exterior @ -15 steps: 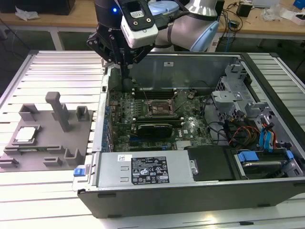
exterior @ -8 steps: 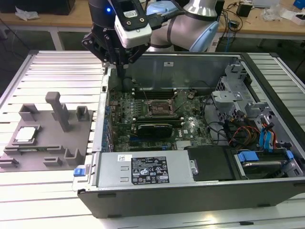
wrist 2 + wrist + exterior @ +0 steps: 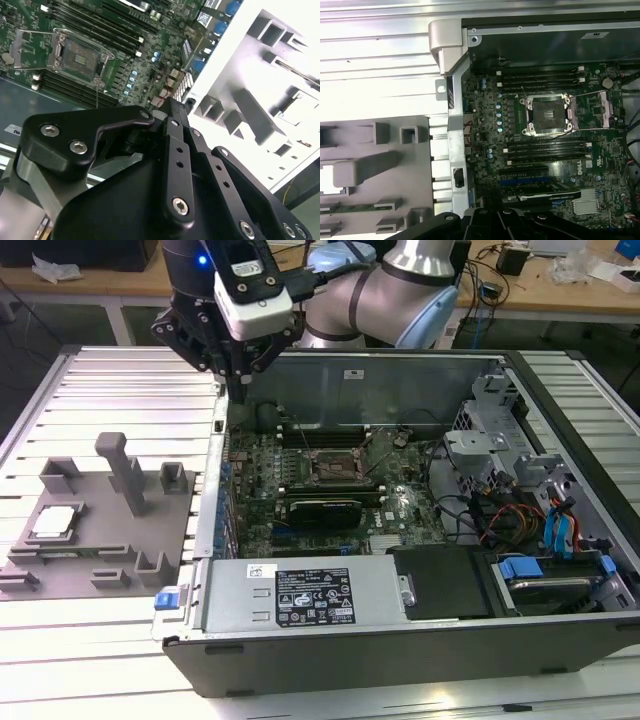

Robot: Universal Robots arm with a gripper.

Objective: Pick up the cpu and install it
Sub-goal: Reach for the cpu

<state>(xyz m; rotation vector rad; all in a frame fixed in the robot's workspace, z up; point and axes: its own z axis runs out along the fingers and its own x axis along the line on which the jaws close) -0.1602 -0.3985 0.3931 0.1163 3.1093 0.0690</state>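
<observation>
Closest to the lens in the second wrist view is your gripper (image 3: pixel 172 106). Its black links run in to a single tip and the two fingers are drawn together with nothing between them, so you are carrying no part.

Now read the exterior view from its left. On the slatted table (image 3: pixel 120 390) sits the grey fixture (image 3: pixel 105 525). The cpu (image 3: pixel 53 522) lies flat in a pocket near the fixture's left end, silver top up, well apart from the arm.

Moving right, your gripper (image 3: pixel 243 388) hangs about over the case (image 3: pixel 400 645), at the wall on the exterior view's left and near the far corner. Its tip points down and touches nothing that you can see. That puts it between the fixture and the board (image 3: pixel 400 510), nearer the case than the cpu.

Further right, inside the case, the socket (image 3: pixel 333 468) sits about mid-board. In the first wrist view the socket (image 3: pixel 547 115) has its frame swung aside and a dark bare square in the middle, so I judge it open and empty. At the exterior view's right is the drive bay (image 3: pixel 500 440), which plays no part.

As to progress, you are at the very start. The pick-up is not done, and neither is the seating. No step looks finished; the socket merely stands ready.
</observation>
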